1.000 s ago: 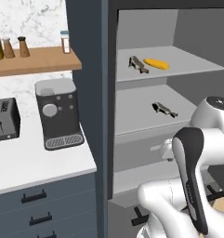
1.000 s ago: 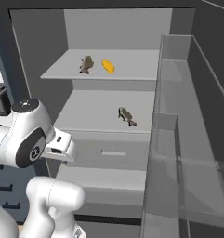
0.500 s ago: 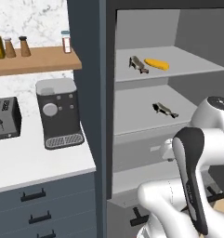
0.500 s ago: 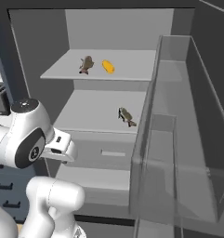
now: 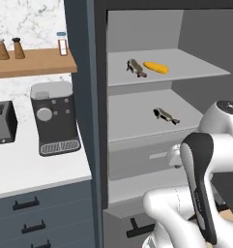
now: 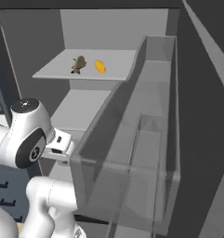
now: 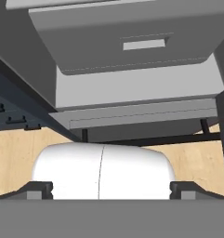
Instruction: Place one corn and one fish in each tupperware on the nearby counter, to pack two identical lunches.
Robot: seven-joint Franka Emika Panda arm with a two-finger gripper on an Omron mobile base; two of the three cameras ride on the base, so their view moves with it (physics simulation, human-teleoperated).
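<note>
We see an open grey fridge cabinet with two shelves. On the upper shelf [image 5: 195, 70] one corn [image 5: 155, 67] lies just beside one fish [image 5: 136, 68]; the two are close but we cannot tell whether they touch. In the right base view the same pair appears, the fish [image 6: 78, 64] to the left of the corn [image 6: 100, 66]. On the lower shelf [image 5: 132, 121] a second fish [image 5: 165, 115] lies alone, toward the right side. Below the shelves sits a closed grey drawer [image 7: 127, 42] with a recessed handle slot.

The tool [image 7: 111, 188] points at the lower front of the cabinet, toward the drawer. Its two dark fingertips [image 7: 34, 189] stand far apart at the two sides of the hand view, so we read the tool as fully spread, with nothing between the fingers. It is well apart from the corn and from both fish.

The open fridge door [image 6: 146, 139] stands at the right, with a clear bin on its inner face, and covers much of the interior in the right base view.

To the left of the cabinet, the white marbled surface [image 5: 26, 169] carries a coffee machine [image 5: 54, 118] and a toaster [image 5: 2, 123]. Dark drawers with black handles run beneath it. A wooden wall shelf [image 5: 31, 63] above holds small bottles and shakers.
</note>
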